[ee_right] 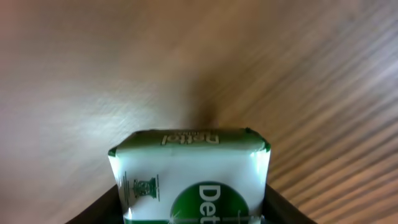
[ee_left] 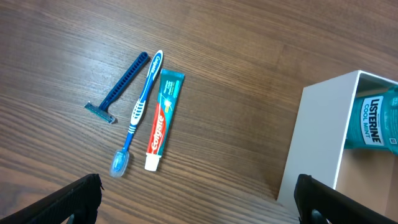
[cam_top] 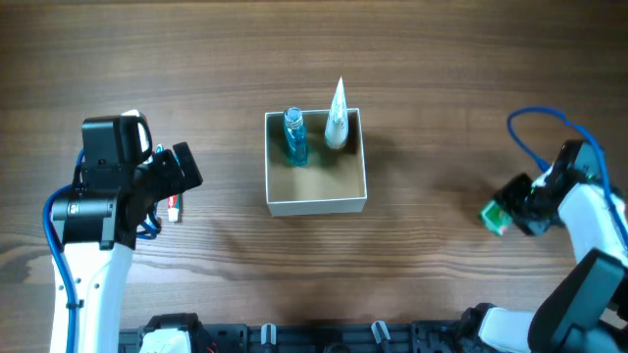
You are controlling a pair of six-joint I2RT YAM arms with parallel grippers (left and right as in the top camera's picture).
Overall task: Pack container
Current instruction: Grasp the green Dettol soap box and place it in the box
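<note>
Your right gripper [ee_right: 193,208] is clamped on a soap packet [ee_right: 189,171], with one dark finger pressed against each side. The packet is a soft-cornered block in glossy white and green wrapping with white lettering. In the overhead view that arm comes in from the lower right corner, bent at the elbow. The packet is at its tip, well apart from the container [cam_top: 316,204]. You cannot tell whether the packet touches the wood.

Your left gripper [ee_left: 199,206] stands wide apart and holds nothing. Only its black fingertips show, at the lower corners of the wrist view. That arm rises from the lower left edge, with its wrist angled toward the container. Below it, on the dark wood-grain table [cam_top: 432,78], a blue razor [ee_left: 121,87], a blue-and-white toothbrush [ee_left: 140,106] and a red, white and teal toothpaste tube [ee_left: 163,118] lie side by side, nearly parallel.

The container sits mid-table. It is square and shallow, with white cardboard walls and a tan floor. Along the wall farthest from the arm bases, it holds a clear teal mouthwash bottle [ee_left: 376,121] and a tapered white tube [cam_top: 337,123] whose tip pokes past the rim.
</note>
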